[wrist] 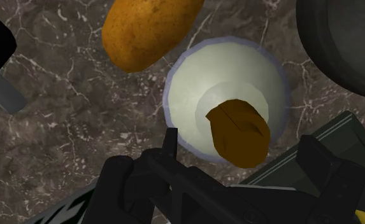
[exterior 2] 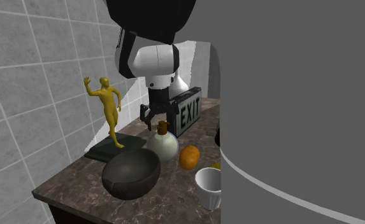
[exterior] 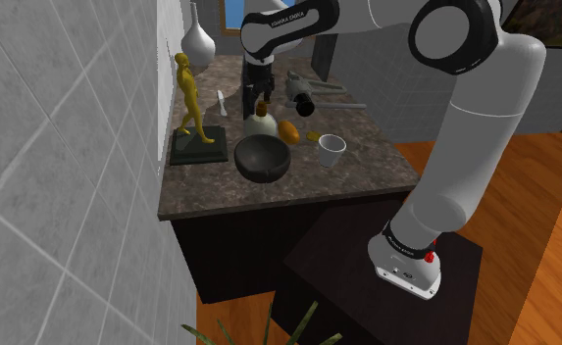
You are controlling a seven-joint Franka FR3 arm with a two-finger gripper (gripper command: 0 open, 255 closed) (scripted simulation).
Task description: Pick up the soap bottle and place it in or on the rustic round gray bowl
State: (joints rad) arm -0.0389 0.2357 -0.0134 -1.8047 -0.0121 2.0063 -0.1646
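My gripper (exterior 2: 157, 117) hangs over the bottle (exterior 2: 162, 146), fingers spread, holding nothing. The bottle stands upright on the counter (exterior 2: 174, 205) just beside the bowl (exterior 2: 131, 173), with an orange lump (exterior 2: 188, 156) near the bowl too.

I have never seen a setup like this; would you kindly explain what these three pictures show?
It is a white robot arm on a box stand, with a black two-fingered pincer. One picture looks over its shoulder, one from low beside the marbled counter, one from a camera on the hand. On the counter stand a pale round soap bottle with a brown cap, a dark bowl, a white cup, an orange-brown lump, a yellow figurine and an EXIT sign. The pincer hangs open just above the bottle, holding nothing.
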